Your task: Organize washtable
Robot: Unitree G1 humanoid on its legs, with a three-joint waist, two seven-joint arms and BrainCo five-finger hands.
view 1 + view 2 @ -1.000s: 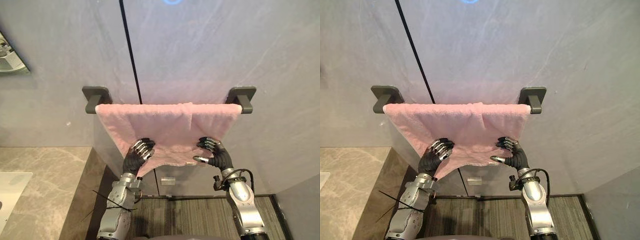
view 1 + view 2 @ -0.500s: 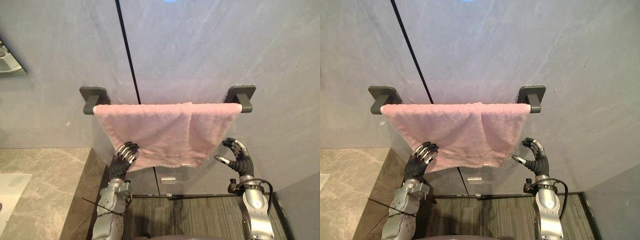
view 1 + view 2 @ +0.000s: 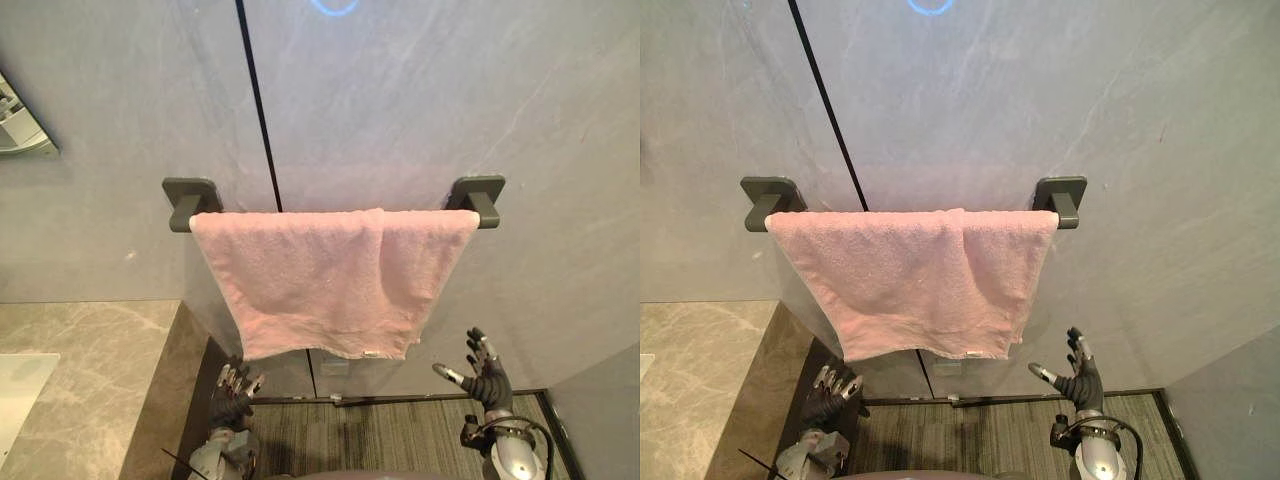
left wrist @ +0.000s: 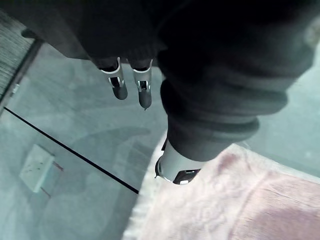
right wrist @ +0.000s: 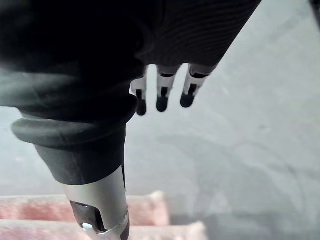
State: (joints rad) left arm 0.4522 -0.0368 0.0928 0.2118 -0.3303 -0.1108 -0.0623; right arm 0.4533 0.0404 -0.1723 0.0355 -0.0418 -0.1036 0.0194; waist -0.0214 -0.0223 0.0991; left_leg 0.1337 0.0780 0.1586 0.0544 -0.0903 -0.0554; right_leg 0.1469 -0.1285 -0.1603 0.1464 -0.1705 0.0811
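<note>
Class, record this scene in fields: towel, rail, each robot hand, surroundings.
Rail: dark grey, fixed by two brackets to the grey wall.
Towel: pink, draped over the rail from bracket to bracket, one fold overlapping near its right end.
Left hand: open, below the towel's left part, apart from it.
Right hand: open, fingers spread, below the towel's right end, not touching.
Surroundings: marble counter at left; striped flooring below.
</note>
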